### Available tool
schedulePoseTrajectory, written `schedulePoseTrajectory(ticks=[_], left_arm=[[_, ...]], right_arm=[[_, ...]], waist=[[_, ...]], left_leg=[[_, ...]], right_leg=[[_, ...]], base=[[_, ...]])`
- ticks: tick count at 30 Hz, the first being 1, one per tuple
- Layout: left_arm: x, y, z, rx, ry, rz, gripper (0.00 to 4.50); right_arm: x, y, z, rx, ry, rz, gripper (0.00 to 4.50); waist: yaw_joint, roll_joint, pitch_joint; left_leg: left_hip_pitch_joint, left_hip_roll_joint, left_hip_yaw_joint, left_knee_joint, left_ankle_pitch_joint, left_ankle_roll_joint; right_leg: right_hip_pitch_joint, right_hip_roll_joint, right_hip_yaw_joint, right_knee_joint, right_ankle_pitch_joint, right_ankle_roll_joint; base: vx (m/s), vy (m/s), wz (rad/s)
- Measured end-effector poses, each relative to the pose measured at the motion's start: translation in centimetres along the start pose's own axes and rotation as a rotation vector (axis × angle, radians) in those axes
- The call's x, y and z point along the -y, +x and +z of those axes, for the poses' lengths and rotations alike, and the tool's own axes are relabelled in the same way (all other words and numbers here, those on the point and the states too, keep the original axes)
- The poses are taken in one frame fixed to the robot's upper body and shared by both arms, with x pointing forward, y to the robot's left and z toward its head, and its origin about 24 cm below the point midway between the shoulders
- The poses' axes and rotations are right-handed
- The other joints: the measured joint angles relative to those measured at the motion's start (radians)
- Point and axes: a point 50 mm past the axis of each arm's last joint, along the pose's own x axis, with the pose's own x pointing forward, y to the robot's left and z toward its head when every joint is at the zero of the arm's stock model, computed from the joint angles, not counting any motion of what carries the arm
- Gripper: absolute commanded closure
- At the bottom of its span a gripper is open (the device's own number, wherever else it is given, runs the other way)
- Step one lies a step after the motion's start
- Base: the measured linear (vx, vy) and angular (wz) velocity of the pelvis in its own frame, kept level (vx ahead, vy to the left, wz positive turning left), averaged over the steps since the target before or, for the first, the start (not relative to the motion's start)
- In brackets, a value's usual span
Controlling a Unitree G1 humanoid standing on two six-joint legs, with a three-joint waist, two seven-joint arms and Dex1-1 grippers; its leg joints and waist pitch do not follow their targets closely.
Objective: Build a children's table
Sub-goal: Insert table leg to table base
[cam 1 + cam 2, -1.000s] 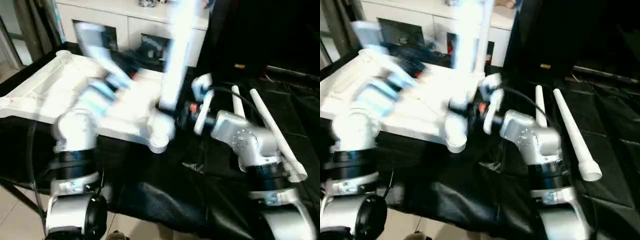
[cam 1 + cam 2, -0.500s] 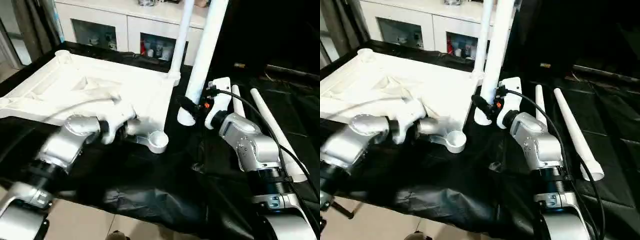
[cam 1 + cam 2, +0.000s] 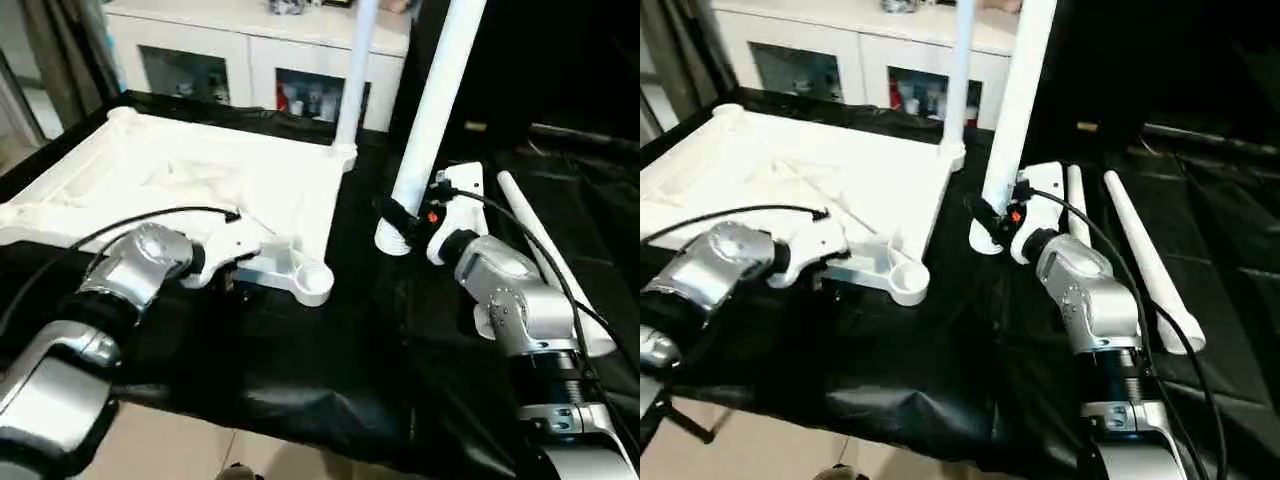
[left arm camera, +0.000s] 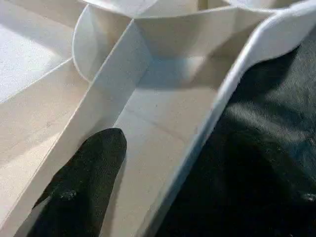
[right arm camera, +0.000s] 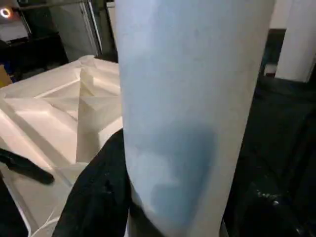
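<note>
Gripping with my right gripper (image 3: 398,218), I pinch a long round white tube leg (image 3: 432,120) near its flared lower end; it stands almost upright, just off the right edge of the white plastic tabletop (image 3: 190,180). That tabletop lies ribbed underside up on the black-draped table (image 3: 330,380), with another white leg (image 3: 354,70) standing in its far right corner. At the tabletop's near edge my left gripper (image 3: 228,262) is spread, one black finger (image 4: 84,187) resting inside a rib channel, holding nothing. Two spare white legs (image 3: 545,255) lie toward the table's right edge.
</note>
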Motion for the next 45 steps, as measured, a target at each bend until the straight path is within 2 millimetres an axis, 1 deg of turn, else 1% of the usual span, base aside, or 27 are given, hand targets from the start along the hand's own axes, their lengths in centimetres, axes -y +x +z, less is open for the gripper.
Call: schedulePoseTrajectory(ticks=[3,6,8,9,10,13,14,15,18,20,23,24,26,28,29,30,31,32,35,37,39,42,45], left_arm=[[0.1,0.2,-0.1,0.005,-0.022,-0.056,1.06],[0.2,-0.1,-0.1,-0.001,-0.032,-0.110,1.42],[0.1,-0.6,-0.1,-0.022,-0.038,-0.171,1.43],[0.2,-0.9,-0.1,-0.038,-0.035,-0.215,1.69],[0.2,-1.0,0.0,-0.045,-0.033,-0.240,1.69],[0.2,-1.0,0.1,-0.059,-0.035,-0.271,1.97],[0.3,-1.1,0.1,-0.063,-0.037,-0.286,1.97],[0.3,-1.1,0.1,-0.068,-0.038,-0.304,2.26],[0.5,-1.2,0.3,-0.072,-0.048,-0.335,2.36],[0.6,-1.1,0.4,-0.066,-0.060,-0.351,2.59],[0.8,-0.6,0.8,-0.026,-0.121,-0.335,2.87],[1.0,-0.2,0.9,-0.007,-0.158,-0.320,2.87],[1.5,0.5,1.2,0.021,-0.239,-0.293,3.06],[2.1,1.3,1.9,0.042,-0.278,-0.278,3.24],[2.3,1.6,2.2,0.051,-0.294,-0.275,3.24],[2.7,2.0,2.5,0.064,-0.322,-0.258,3.37],[2.9,2.3,2.7,0.072,-0.347,-0.234,3.37],[3.1,2.5,2.9,0.074,-0.363,-0.211,3.51],[3.5,2.7,3.2,0.079,-0.402,-0.160,3.60],[4.1,2.9,3.3,0.084,-0.407,-0.128,3.64],[4.9,2.9,3.5,0.117,-0.356,-0.095,3.67],[5.5,3.0,3.4,0.173,-0.268,-0.064,3.70],[5.8,3.2,3.5,0.201,-0.232,-0.048,3.70]], right_arm=[[0.0,-0.1,-0.3,-0.006,0.002,-0.002,2.57],[0.0,-0.2,-0.6,-0.017,0.001,-0.003,2.57],[-0.2,-0.1,-0.7,-0.025,-0.007,0.001,2.57],[-0.2,-0.1,-0.7,-0.026,-0.009,0.003,2.57],[-0.2,-0.1,-0.7,-0.026,-0.010,0.003,2.57],[-0.2,-0.1,-0.8,-0.036,-0.027,0.001,2.57],[-0.1,-0.1,-0.8,-0.039,-0.034,0.001,2.57],[-0.1,-0.1,-0.8,-0.043,-0.043,0.001,2.57],[0.0,-0.2,-0.8,-0.045,-0.057,0.000,2.57],[0.0,-0.2,-0.8,-0.047,-0.057,-0.001,2.57],[0.0,-0.1,-0.9,-0.050,-0.056,0.000,2.57],[0.0,-0.1,-0.9,-0.050,-0.054,0.001,2.57],[-0.2,0.0,-1.0,-0.048,-0.046,0.007,2.57],[-0.6,0.2,-1.1,-0.048,-0.037,0.020,2.57],[-0.8,0.3,-1.2,-0.049,-0.037,0.026,2.57],[-0.9,0.3,-1.2,-0.044,-0.040,0.033,2.57],[-1.0,0.3,-1.2,-0.036,-0.045,0.041,2.57],[-1.0,0.3,-1.2,-0.030,-0.048,0.045,2.57],[-1.0,0.3,-1.2,-0.028,-0.050,0.053,2.57],[-1.0,0.3,-1.4,-0.038,-0.045,0.061,2.57],[-1.0,0.3,-1.6,-0.047,-0.038,0.081,2.57],[-1.0,0.3,-2.0,-0.061,-0.023,0.105,2.57],[-1.0,0.4,-2.1,-0.070,-0.022,0.116,2.57]], waist=[[-0.001,0.001,0.000],[-0.001,0.002,-0.001],[-0.003,0.002,-0.001],[-0.003,0.003,-0.001],[-0.003,0.004,-0.001],[-0.002,0.005,-0.001],[-0.002,0.005,-0.001],[-0.001,0.005,-0.001],[-0.001,0.005,-0.001],[0.000,0.005,-0.001],[0.003,0.005,0.000],[0.003,0.005,0.000],[0.003,0.005,-0.001],[0.001,0.005,-0.001],[0.001,0.005,-0.001],[-0.003,0.005,-0.001],[-0.006,0.005,-0.001],[-0.009,0.005,-0.001],[-0.015,0.005,-0.001],[-0.017,0.005,-0.001],[-0.019,0.005,-0.001],[-0.015,0.005,-0.001],[-0.009,0.004,-0.001]], left_leg=[[0.000,0.000,0.000,0.000,0.000,0.000],[0.000,0.000,0.000,0.000,0.000,0.000],[0.000,0.000,0.000,0.000,0.000,0.000],[0.001,0.000,0.000,0.000,0.000,0.000],[0.001,0.000,0.000,0.000,0.000,0.000],[0.001,0.000,0.000,0.000,0.000,0.000],[0.001,0.000,0.000,0.000,0.000,0.000],[0.001,0.000,0.000,0.000,0.000,0.000],[0.001,0.000,0.000,0.000,0.000,0.000],[0.001,0.000,0.000,0.000,0.000,0.000],[0.000,0.000,0.000,0.000,0.000,0.000],[0.000,0.000,0.001,0.000,0.000,0.000],[0.000,0.000,0.001,0.000,0.000,0.000],[0.001,0.000,0.001,0.000,0.000,0.001],[0.000,0.000,0.001,0.000,0.000,0.001],[0.001,0.000,0.001,0.000,0.000,0.001],[0.001,0.000,0.001,0.000,0.000,0.001],[0.002,0.000,0.001,0.000,0.000,0.001],[0.004,0.000,0.001,-0.001,0.000,0.000],[0.008,0.000,0.001,-0.001,0.000,0.000],[0.009,0.000,0.002,-0.001,0.000,0.001],[0.008,0.000,0.002,-0.002,0.000,0.001],[0.007,0.000,0.002,-0.002,0.000,0.001]], right_leg=[[0.000,0.000,0.000,0.000,0.000,0.000],[0.000,0.000,0.000,0.000,0.000,0.000],[0.000,0.000,0.000,0.000,0.000,0.000],[0.000,0.000,0.000,0.000,0.000,0.000],[0.000,0.000,0.000,0.000,0.000,0.000],[0.000,0.000,0.000,0.000,0.000,0.000],[0.000,0.000,0.000,0.000,0.000,0.000],[0.000,0.000,0.000,0.000,0.000,0.000],[0.000,0.000,0.000,0.000,0.000,-0.001],[0.000,0.000,0.000,0.000,0.000,0.000],[0.000,0.000,0.000,0.000,0.000,-0.001],[0.000,-0.001,0.000,0.000,0.000,-0.001],[0.001,-0.001,0.000,0.000,0.000,-0.001],[0.001,-0.001,0.000,0.000,0.000,-0.001],[0.001,-0.001,0.000,0.000,0.001,-0.001],[0.001,-0.001,0.000,0.000,0.001,-0.002],[0.001,-0.001,0.000,0.000,0.001,-0.002],[0.001,-0.001,0.000,0.000,0.001,-0.002],[0.001,0.000,0.000,0.000,0.001,-0.002],[0.005,0.000,0.000,0.000,0.001,-0.002],[0.005,-0.001,0.000,-0.001,0.001,-0.001],[0.005,-0.001,0.000,-0.001,-0.002,0.003],[0.004,-0.001,0.000,-0.001,-0.002,0.003]], base=[[0.000,0.000,0.00],[0.000,0.000,0.00],[0.000,0.000,0.00],[0.000,0.000,0.00],[0.000,0.000,0.00],[0.000,0.000,0.00],[0.000,0.000,0.00],[0.000,0.000,0.00],[0.000,0.000,0.00],[0.000,0.000,0.00],[0.000,0.000,0.00],[0.000,0.000,0.00],[0.000,0.000,0.00],[0.000,0.000,0.00],[0.000,0.000,0.00],[0.000,0.000,0.00],[0.000,0.000,0.00],[0.000,0.000,0.00],[0.000,0.000,0.00],[0.000,0.000,0.00],[0.000,0.000,0.00],[0.000,0.000,0.00],[0.000,0.000,0.00]])
